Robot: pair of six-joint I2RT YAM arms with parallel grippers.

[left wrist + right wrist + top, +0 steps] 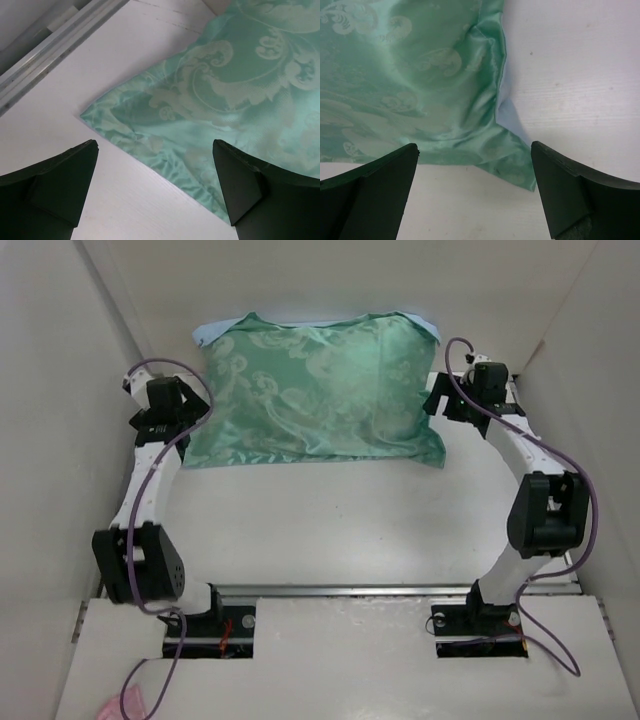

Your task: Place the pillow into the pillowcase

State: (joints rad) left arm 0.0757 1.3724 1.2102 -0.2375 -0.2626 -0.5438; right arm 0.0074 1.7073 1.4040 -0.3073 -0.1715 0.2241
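Plump teal-green satin pillowcase with pale swirls [315, 390] lies in the upper middle of the top view on the white table [330, 525], its far edge close to the back wall [330, 280]. We see no plain white pillow outside it and judge from the swell that it sits inside, the task near done; whether the opening is fully closed over it we cannot tell. The left gripper [195, 418] and right gripper [440, 402] flank the case's lower corners, jaws spread, grasping nothing. Bare table opens toward the bottom of the frame; the side walls [90, 390] crowd both arms
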